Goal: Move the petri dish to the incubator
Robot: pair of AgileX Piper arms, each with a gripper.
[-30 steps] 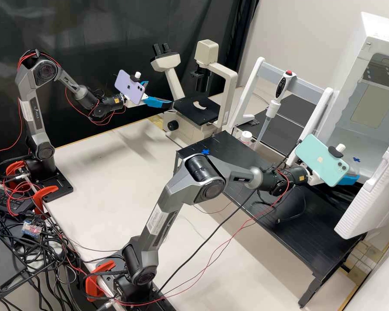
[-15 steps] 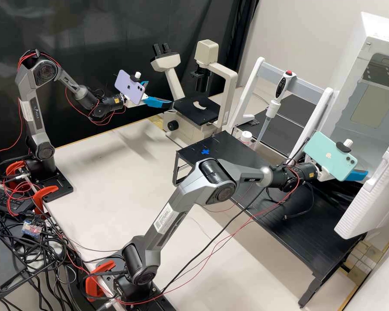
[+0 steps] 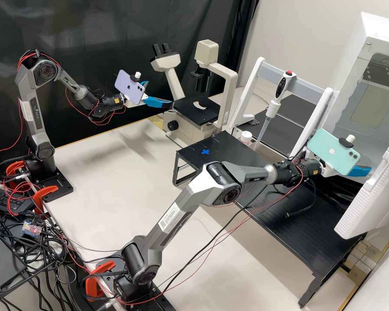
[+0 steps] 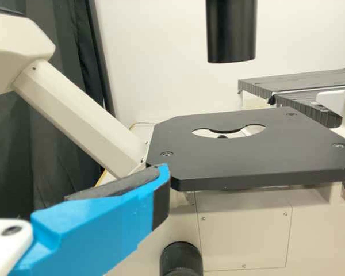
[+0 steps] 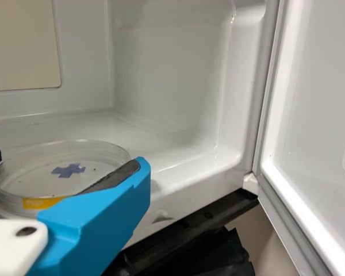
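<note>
High view: right pincer (image 3: pixel 361 171) has advanced over the last second, now deeper into the incubator (image 3: pixel 378 32), taking the petri dish (image 5: pixel 40 175) along. Most of the shift falls early; the later step is smaller. Mint phone (image 3: pixel 333 151) rides with it, nearer the incubator and slightly higher. Same arm's elbow (image 3: pixel 222 185) sits lower, also nearer the incubator. Loose black cable (image 3: pixel 314 201) under the wrist has swung the incubator's way.
</note>
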